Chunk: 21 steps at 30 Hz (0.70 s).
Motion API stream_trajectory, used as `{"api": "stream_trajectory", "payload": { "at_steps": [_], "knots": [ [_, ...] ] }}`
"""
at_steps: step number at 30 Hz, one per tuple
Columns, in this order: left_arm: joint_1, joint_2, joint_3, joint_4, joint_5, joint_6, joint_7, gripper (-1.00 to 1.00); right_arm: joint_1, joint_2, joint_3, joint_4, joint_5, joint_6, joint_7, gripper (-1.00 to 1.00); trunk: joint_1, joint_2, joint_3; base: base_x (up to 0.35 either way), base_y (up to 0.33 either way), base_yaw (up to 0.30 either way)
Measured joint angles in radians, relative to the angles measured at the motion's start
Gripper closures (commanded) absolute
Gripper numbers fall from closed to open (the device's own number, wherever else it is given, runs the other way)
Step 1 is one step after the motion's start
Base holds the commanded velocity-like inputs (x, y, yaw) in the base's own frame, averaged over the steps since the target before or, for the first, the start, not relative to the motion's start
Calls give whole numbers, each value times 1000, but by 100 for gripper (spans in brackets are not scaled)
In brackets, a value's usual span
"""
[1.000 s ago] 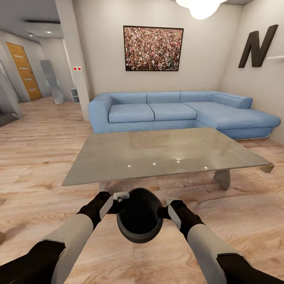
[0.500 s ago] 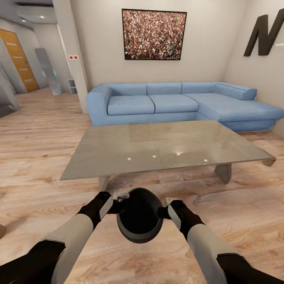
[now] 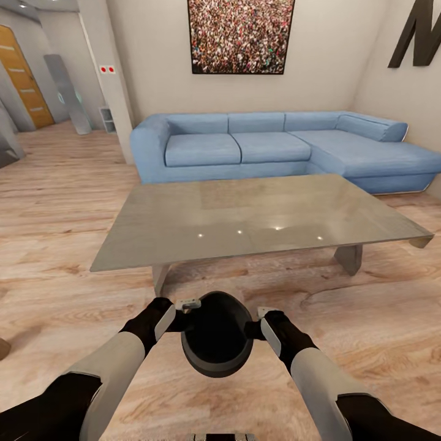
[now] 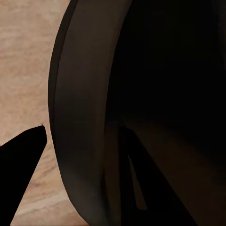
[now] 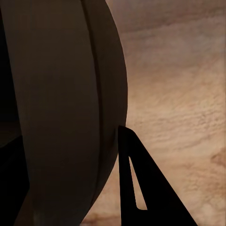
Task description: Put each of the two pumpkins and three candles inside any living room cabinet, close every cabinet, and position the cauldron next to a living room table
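I hold the dark round cauldron [image 3: 217, 340] between both arms, above the wood floor and just short of the table's near edge. My left gripper [image 3: 185, 308] is shut on its left rim and my right gripper [image 3: 256, 323] is shut on its right rim. In the left wrist view the cauldron wall [image 4: 84, 117] lies between a finger [image 4: 21, 165] outside it and another inside. The right wrist view shows the cauldron wall [image 5: 61, 94] pinched the same way, with one finger [image 5: 141, 188] outside. The glossy grey-green table [image 3: 245, 211] stands straight ahead.
A blue corner sofa [image 3: 269, 147] sits behind the table against the wall, under a framed picture [image 3: 240, 37]. A pillar [image 3: 107, 73] and a hallway with an orange door [image 3: 21, 73] lie at the far left. Wood floor [image 3: 55, 202] spreads left of the table.
The whole view has shifted: table and sofa look nearer and the wall items sit higher, so the camera moved. Arms and cauldron keep their place in the picture.
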Motion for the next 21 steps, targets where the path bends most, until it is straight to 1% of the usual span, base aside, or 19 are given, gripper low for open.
{"api": "stream_trajectory", "payload": {
  "at_steps": [18,21],
  "knots": [
    [0,0,0,0,0,0,0,100,0,0,0,-1,0,0,0,100,8,-4,-70,0,0,0],
    [0,0,0,-1,1,0,0,100,0,0,1,-2,-1,0,-1,100,8,-4,-70,0,0,0]
  ]
}}
